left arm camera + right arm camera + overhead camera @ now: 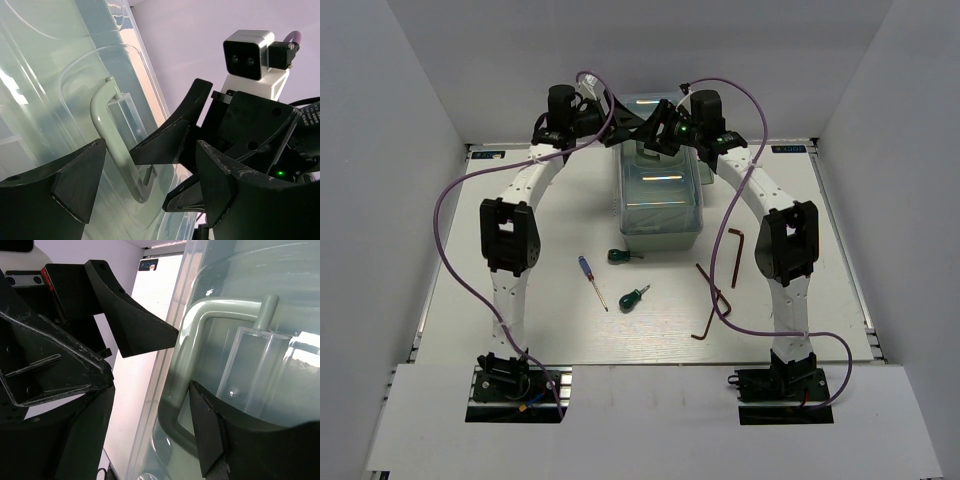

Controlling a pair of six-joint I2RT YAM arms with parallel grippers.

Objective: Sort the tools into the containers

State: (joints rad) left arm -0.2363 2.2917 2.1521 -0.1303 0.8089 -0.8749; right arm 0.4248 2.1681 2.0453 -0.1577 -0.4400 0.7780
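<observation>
Pale green toolbox (660,215) at the far middle of the white table (520,330), see-through lid (45,65) on, inside too cloudy to tell. Loose in front: blue screwdriver (591,280), stubby green screwdrivers (621,256) (634,297), dark bent hex keys (737,255) (712,305). Left gripper (150,147) and right gripper (150,385) both spread wide at the lid's handle (112,135), holding nothing.

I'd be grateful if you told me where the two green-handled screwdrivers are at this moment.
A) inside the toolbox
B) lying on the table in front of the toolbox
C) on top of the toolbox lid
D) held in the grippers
B: the top view shows one green-handled screwdriver and the second green-handled screwdriver lying on the table, on the near side of the toolbox.
</observation>
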